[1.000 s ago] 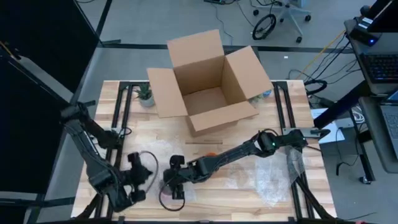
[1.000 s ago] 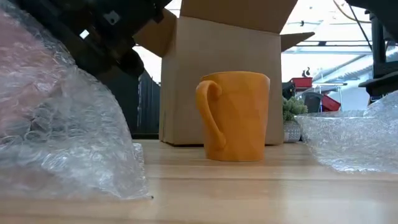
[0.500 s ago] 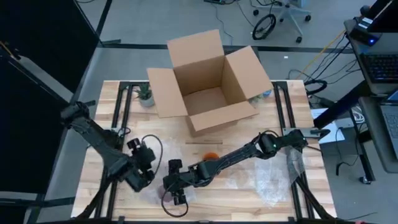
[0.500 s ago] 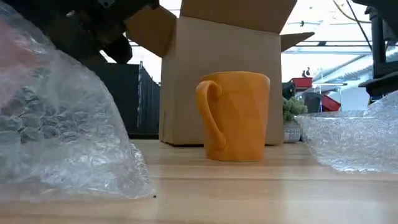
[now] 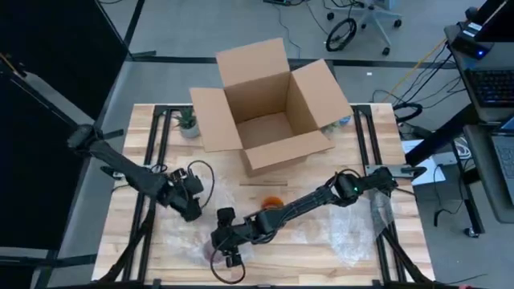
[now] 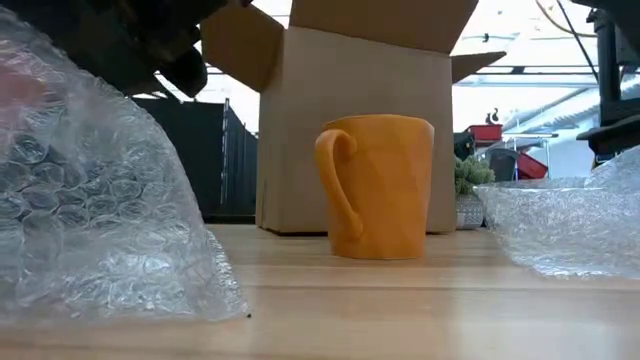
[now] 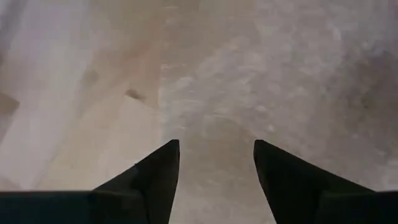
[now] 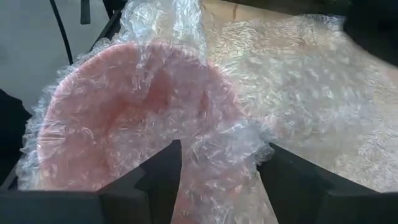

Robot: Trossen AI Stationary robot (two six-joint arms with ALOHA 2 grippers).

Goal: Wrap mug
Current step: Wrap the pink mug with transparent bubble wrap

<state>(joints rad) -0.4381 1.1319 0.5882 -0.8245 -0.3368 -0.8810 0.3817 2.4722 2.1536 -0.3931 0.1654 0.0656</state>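
Your cardboard box (image 5: pixel 269 104) is sitting open at the table's (image 5: pixel 401 257) far edge, with the orange mug (image 6: pixel 378 186) standing upright before it. Your right gripper (image 5: pixel 227 249) is open over clear bubble wrap (image 8: pixel 143 118) covering a pink mug near the front edge. Your left gripper (image 5: pixel 195 210) is hovering just beside it, fingers apart.

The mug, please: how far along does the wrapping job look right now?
Done: nothing on the orange mug; it stands bare and upright before the cardboard box. In hand: the right claw is over bubble wrap already covering a pink mug; the open left claw hovers above the table. Left: the rest of the pink mug's wrapping.
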